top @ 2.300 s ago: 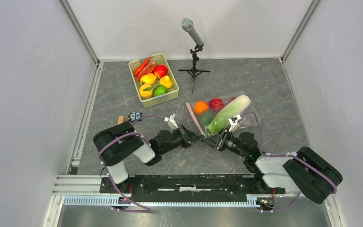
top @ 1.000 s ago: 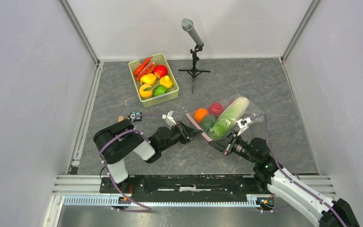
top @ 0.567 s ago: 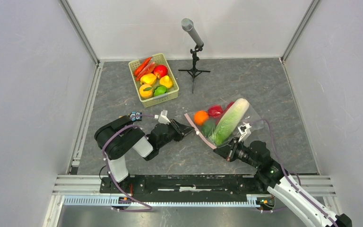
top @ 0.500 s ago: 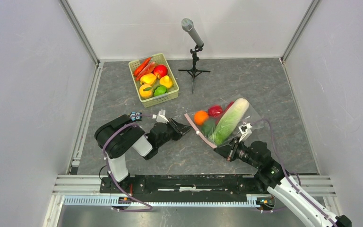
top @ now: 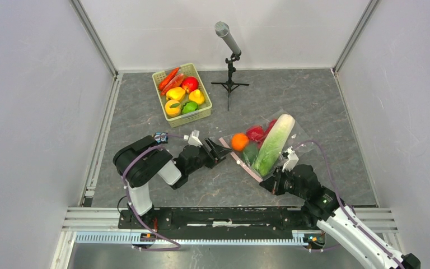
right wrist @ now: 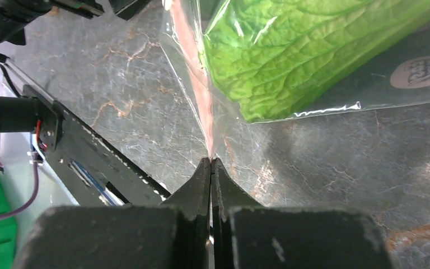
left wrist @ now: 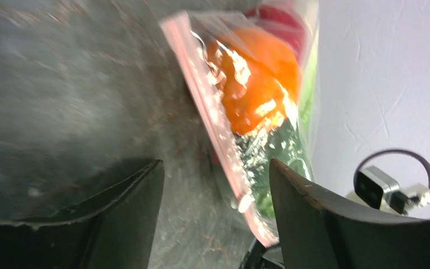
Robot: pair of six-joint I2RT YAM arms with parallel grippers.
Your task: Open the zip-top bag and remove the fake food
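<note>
There's the right gripper [right wrist: 210, 162], pinched tight on the near corner of the zip-top bag [top: 298, 130], right of centre. The left gripper [left wrist: 215, 176] has its jaws apart, with the bag's edge blurred beyond them. The orange [top: 238, 141] and cabbage [top: 274, 143] are inside; the red piece [top: 256, 133] is half hidden.

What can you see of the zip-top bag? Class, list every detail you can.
The bag is clear, crinkly, glossy plastic with a pale pink zip strip along its near-left edge. It lies on the grey table, bulging around an orange, a red piece, a dark green fruit and a cabbage. The right claw, shut, pinches the strip's near end. The open left claw faces the strip's other end without gripping it.
</note>
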